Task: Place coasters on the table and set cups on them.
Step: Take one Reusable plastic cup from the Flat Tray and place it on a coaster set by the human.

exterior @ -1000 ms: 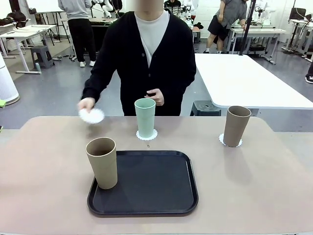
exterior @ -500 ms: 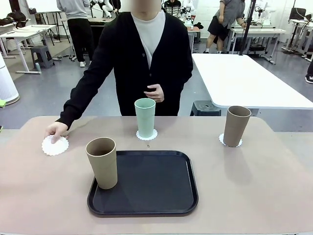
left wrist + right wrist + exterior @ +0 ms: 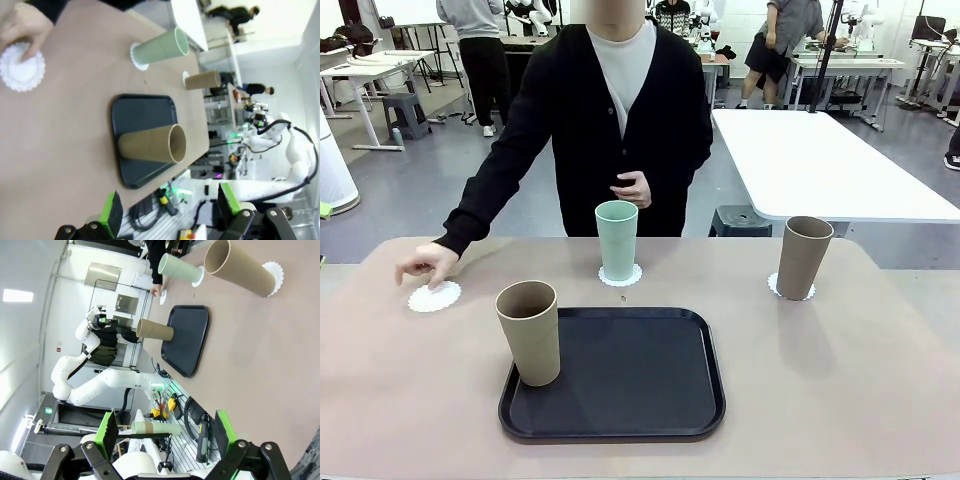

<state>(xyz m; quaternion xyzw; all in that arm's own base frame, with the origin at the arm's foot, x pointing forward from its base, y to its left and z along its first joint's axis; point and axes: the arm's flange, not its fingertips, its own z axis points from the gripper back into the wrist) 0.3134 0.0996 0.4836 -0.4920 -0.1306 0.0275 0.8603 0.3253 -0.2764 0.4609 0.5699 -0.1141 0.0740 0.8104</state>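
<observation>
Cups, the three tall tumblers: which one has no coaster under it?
The tan-brown matte tumbler standing on the black rounded tray. The mint green tumbler and the other tan-brown tumbler each stand on a white scalloped coaster.

The thin white scalloped round coaster (image 3: 633,277) by the bench's (image 3: 840,380) far edge lies mostly hidden under the tall mint green tumbler (image 3: 616,238), with just its rim showing. The second white coaster (image 3: 774,288), near the far right corner, is covered likewise by the tan-brown tumbler (image 3: 803,255). Toward the far left corner, the person's hand (image 3: 22,25), cut off by the left wrist view's top edge, covers part of the third white coaster (image 3: 20,72). The second tan-brown tumbler (image 3: 530,332) hides part of the black rounded tray's (image 3: 620,380) left edge. The front view cuts off the bench's near edge.
</observation>
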